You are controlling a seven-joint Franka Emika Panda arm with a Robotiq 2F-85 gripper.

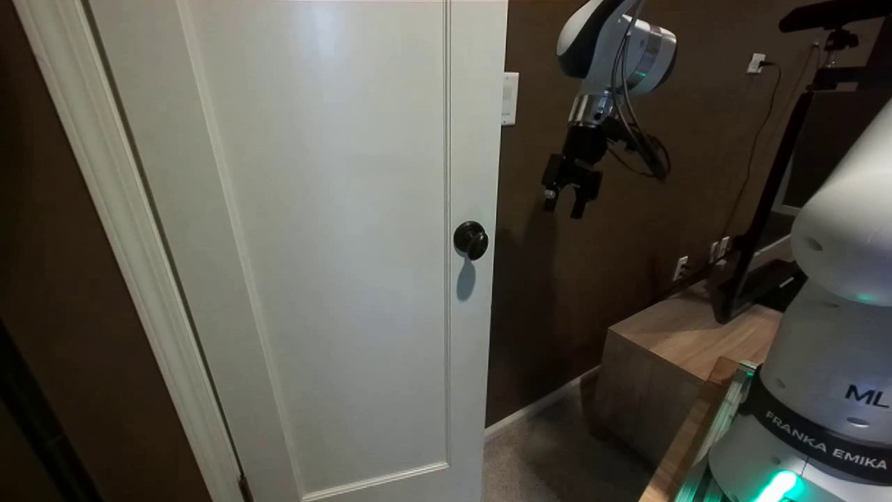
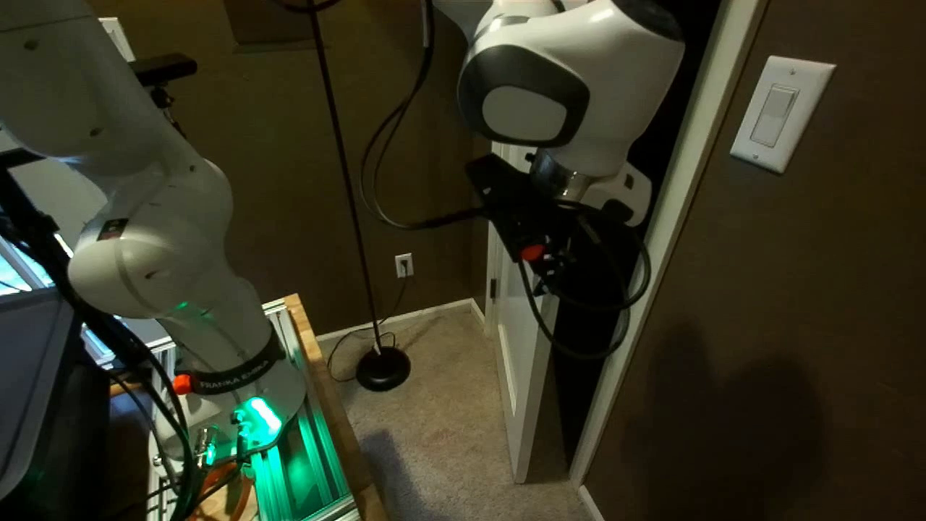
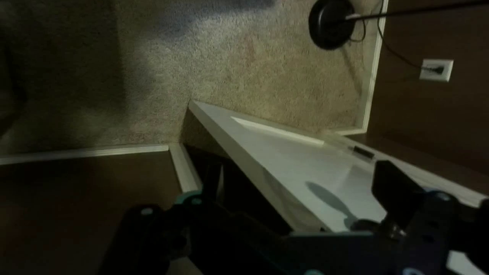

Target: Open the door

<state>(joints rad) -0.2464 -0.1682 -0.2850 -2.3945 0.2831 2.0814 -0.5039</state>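
The door (image 1: 341,244) is standing ajar; I'm expecting heavy, smooth swinging, favouring its stiff free edge over the slippery-looking knob (image 1: 472,240). My fingers (image 1: 579,204) are hanging spread, depth being hard to judge. The worktop (image 1: 699,418) edge is lying well apart from the door.

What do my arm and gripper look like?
The arm is white and rounded, with dark grey panels; its black band reads FRANKA EMIKA. Past a silvery collar, the gripper is black, blocky and two-fingered. Dark cables loop alongside; a green light glows low on the arm.
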